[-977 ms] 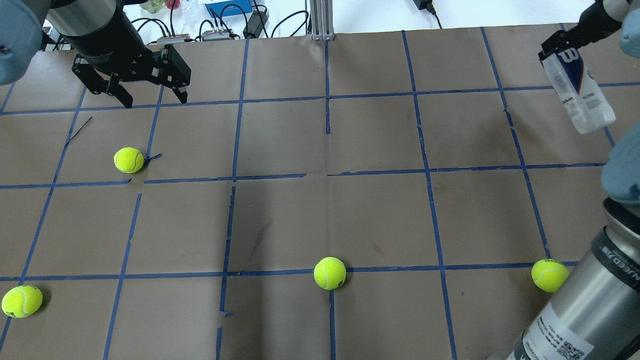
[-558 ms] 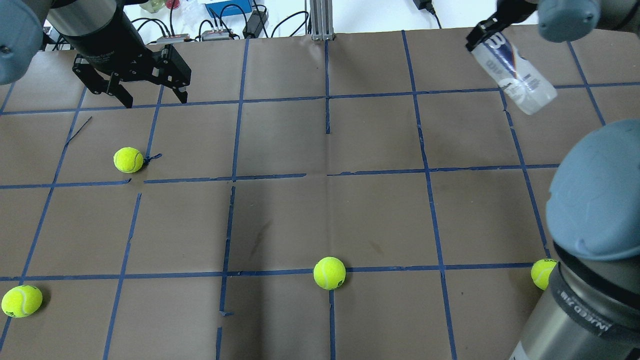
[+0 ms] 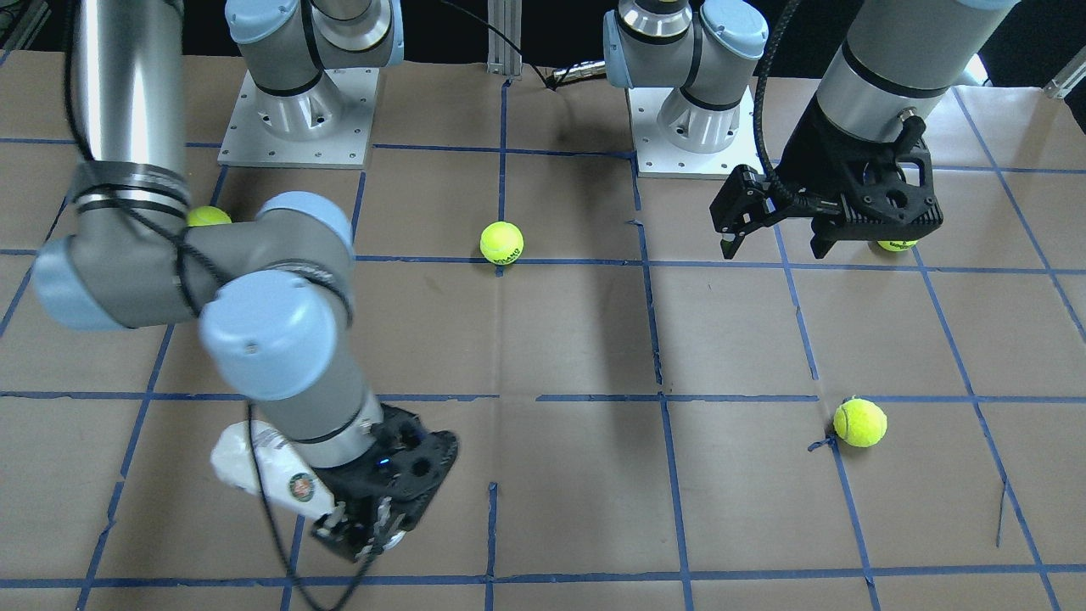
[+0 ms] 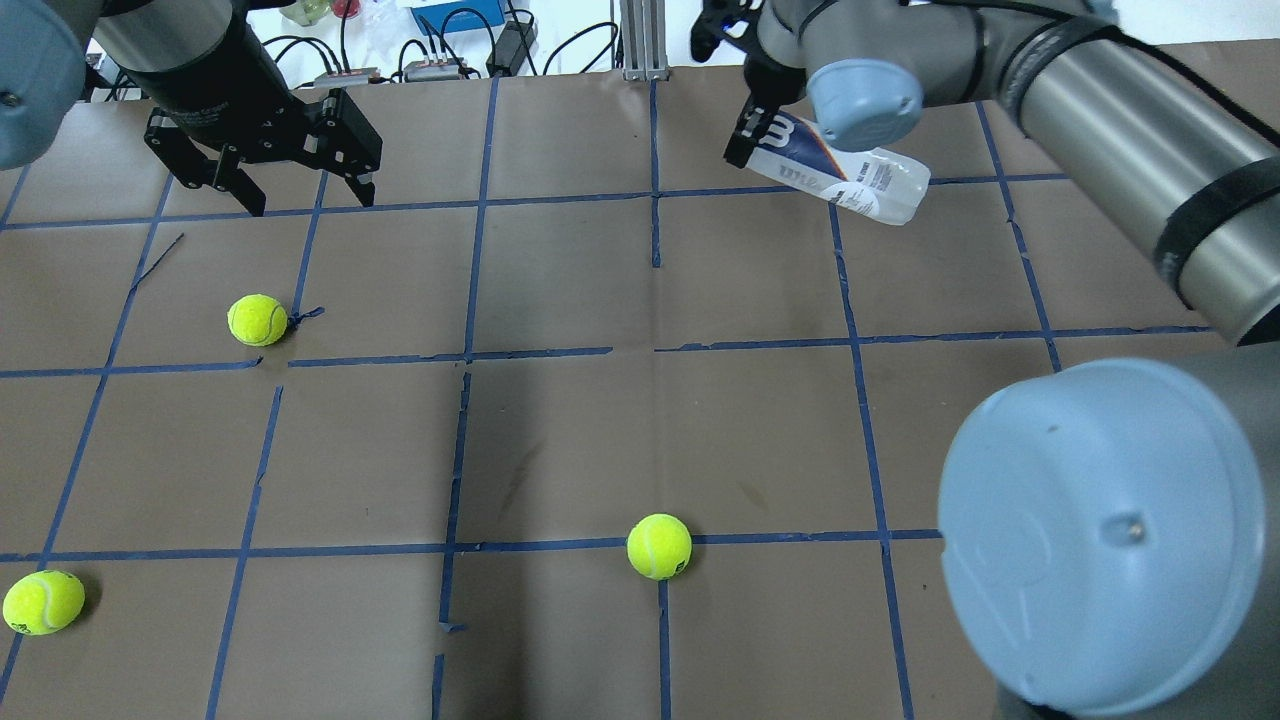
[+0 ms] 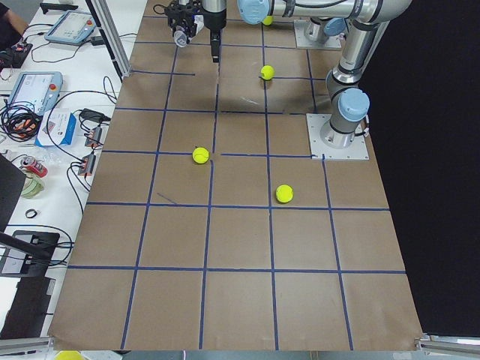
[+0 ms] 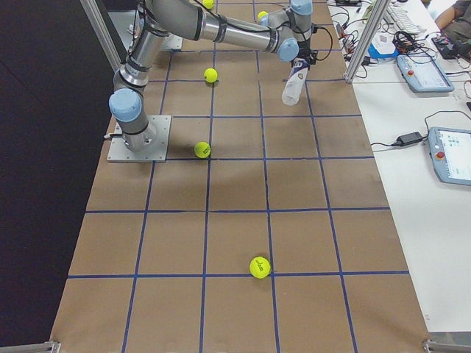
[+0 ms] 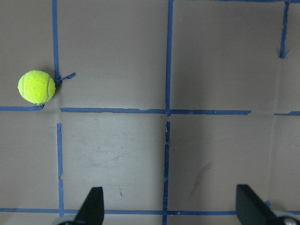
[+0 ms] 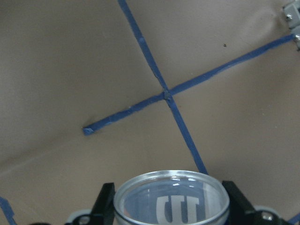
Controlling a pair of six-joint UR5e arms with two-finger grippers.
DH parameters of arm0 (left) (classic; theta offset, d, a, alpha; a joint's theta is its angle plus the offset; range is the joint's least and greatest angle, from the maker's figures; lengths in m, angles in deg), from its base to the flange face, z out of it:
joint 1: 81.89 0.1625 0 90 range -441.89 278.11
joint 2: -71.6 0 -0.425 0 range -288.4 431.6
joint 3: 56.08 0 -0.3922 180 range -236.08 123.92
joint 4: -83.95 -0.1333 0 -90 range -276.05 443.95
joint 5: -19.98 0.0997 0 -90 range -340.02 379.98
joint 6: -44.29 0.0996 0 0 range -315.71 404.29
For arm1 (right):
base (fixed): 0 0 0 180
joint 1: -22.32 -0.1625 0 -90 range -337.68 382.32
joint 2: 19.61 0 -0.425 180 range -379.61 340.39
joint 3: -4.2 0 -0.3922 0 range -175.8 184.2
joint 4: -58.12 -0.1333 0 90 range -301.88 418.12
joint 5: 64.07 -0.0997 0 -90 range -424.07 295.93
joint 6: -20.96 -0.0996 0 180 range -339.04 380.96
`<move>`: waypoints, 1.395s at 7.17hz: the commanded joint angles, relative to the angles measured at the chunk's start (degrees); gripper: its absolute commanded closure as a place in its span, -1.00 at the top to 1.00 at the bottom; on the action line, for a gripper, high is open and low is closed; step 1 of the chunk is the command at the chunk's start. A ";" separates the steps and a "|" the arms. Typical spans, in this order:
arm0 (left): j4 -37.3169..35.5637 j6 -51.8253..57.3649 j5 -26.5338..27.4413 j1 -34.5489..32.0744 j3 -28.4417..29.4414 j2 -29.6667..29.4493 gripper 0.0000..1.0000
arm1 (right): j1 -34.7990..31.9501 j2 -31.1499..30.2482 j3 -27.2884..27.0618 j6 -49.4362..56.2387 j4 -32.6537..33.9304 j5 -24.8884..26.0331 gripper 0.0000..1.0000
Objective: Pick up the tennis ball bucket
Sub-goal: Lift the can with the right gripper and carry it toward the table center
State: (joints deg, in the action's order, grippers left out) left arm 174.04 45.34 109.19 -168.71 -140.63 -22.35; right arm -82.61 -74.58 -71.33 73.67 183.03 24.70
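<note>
Clear plastic tube (image 4: 862, 184) hangs tilted above the table (image 4: 600, 420), far side, right of centre. Right gripper (image 8: 169, 208) is clamped across one end only, hence the droop. Left gripper (image 4: 308, 192) hovers far left, jaws apart, empty.
</note>
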 commanded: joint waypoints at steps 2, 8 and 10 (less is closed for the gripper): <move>0.00 0.00 0.00 -0.01 0.00 0.00 1.00 | -8.60 2.13 -1.64 2.12 4.81 0.18 -0.47; 0.00 0.00 0.00 0.08 0.00 0.00 1.00 | -13.54 3.55 -2.87 7.60 9.04 -8.09 -0.25; 0.00 0.00 0.00 -0.01 0.00 0.00 1.00 | -13.90 4.07 -3.75 2.78 9.39 -8.17 0.13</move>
State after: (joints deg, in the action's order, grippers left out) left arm 174.03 45.34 109.18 -168.69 -140.63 -22.36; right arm -96.22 -70.91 -74.62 79.25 192.20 16.60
